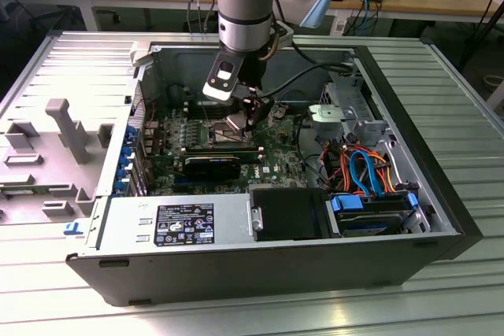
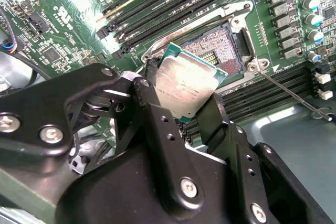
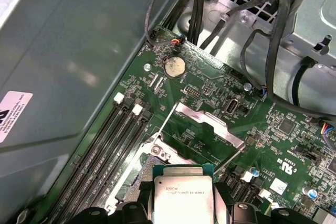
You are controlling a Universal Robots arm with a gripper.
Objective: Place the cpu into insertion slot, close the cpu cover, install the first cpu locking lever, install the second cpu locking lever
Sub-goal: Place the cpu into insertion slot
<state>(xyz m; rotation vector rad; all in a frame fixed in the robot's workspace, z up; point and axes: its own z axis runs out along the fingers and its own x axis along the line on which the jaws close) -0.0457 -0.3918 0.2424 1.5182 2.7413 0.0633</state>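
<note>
Holding the cpu (image 2: 186,85), a small flat square chip with a silvery-grey metal top: the black two-finger gripper (image 2: 184,94) is clamped on two opposite sides of it, fingers (image 2: 214,116) bearing on the chip's edges. Chip is in the air, not seated.

It's square, so no long axis; yaw and tilt are what count. In the second wrist view its edges don't run parallel to the socket's, and it looks tipped rather than flat to the green circuit board (image 2: 73,24). That's my read and may be partly perspective.

The insertion slot (image 2: 219,45), a square dark recess with a silvery metal rim, lies below the chip and out past its free edge, away from the gripper body. The chip overlaps the slot's near corner there, and the recess is uncovered.

The cpu cover (image 3: 210,121), a thin silvery frame plate with a square cut-out, stands flipped back on the slot's far side, apart from the chip. A thin silvery lever rod (image 2: 289,94) is swung out from the rim.

Room is tight: long narrow black memory slots (image 2: 178,1) run just beside the socket on both sides. The black cable bundle (image 3: 199,3) is well apart. The grey-and-blue robot arm (image 1: 246,5) reaches down into the open grey computer case (image 1: 260,273).
</note>
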